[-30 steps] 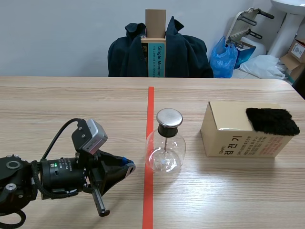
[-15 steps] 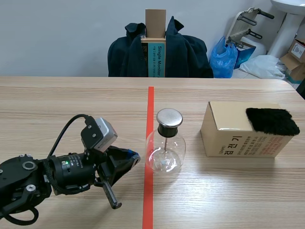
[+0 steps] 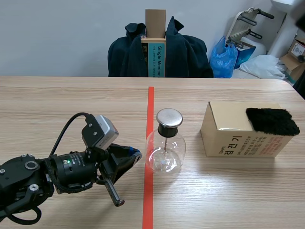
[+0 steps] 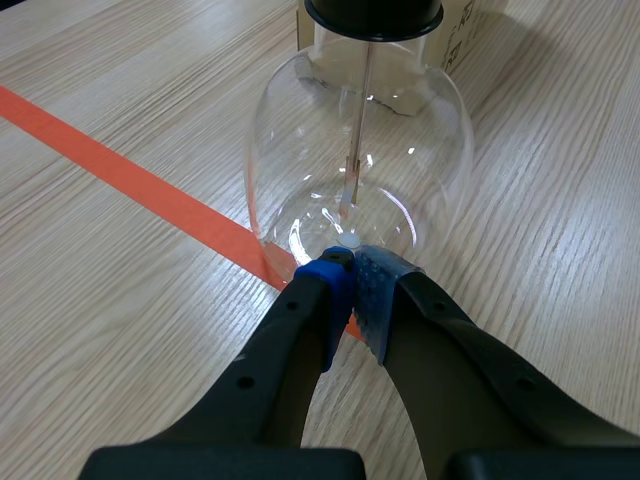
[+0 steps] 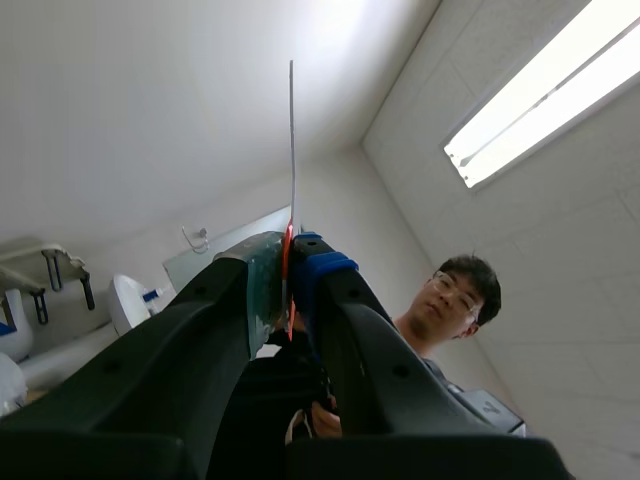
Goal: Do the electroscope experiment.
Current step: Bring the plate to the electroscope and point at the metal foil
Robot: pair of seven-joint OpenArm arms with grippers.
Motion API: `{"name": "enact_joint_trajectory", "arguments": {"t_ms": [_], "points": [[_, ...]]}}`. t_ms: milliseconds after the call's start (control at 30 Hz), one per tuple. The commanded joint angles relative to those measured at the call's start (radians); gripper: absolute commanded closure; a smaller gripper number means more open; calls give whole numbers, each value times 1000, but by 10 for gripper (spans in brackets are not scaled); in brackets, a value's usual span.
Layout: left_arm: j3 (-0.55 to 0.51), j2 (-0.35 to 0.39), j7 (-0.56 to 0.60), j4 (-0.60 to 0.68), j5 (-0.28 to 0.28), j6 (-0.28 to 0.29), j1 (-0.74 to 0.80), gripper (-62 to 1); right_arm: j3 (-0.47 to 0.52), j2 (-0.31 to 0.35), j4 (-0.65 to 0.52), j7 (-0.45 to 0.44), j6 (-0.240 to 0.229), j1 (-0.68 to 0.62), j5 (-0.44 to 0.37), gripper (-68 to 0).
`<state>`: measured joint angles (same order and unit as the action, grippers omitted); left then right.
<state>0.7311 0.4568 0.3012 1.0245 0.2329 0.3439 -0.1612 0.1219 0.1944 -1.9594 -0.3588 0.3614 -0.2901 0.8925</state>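
Just ahead of the clenched left fingers (image 4: 328,292) sits a round, clear, silver-topped electroscope (image 4: 300,150); right fingers (image 5: 322,272) pinch a thin strip (image 5: 292,140).

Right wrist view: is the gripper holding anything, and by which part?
Yes: the right gripper pinches a thin pale strip, seen edge-on, by its reddish near end.

Upright glass electroscope (image 3: 165,145), black fur (image 3: 271,120) atop box (image 3: 228,138), thin strip (image 5: 292,150) in right tool (image 5: 289,275)

A pale wall (image 3: 57,33) is seen behind the wooden table (image 3: 71,100), where a dark coat (image 3: 186,55) is draped; a blue bag (image 3: 225,57) and white basin (image 3: 286,19) are stowed alongside, under a fluorescent ceiling light (image 5: 540,95).
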Motion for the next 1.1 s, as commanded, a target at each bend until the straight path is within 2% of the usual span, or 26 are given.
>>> {"name": "enact_joint_trajectory", "arguments": {"t_ms": [0, 200, 400, 700, 1067], "points": [[-9, -5, 16, 15, 9, 2, -8, -18, -37, 16, 4, 12, 11, 21, 23, -7], [-10, -8, 16, 15, 9, 1, -8, -18, -214, 16, 129, 51, 11, 53, 150, -7], [-10, -11, 16, 15, 9, -2, -8, -18, -314, 16, 275, 50, 11, 61, 231, -7], [-10, -11, 16, 15, 9, -2, -8, -18, -348, 16, 413, 14, 11, 57, 283, -7], [-10, -10, 17, 15, 9, -2, -8, -18, -346, 26, 427, 5, 11, 3, 296, -7]]}}
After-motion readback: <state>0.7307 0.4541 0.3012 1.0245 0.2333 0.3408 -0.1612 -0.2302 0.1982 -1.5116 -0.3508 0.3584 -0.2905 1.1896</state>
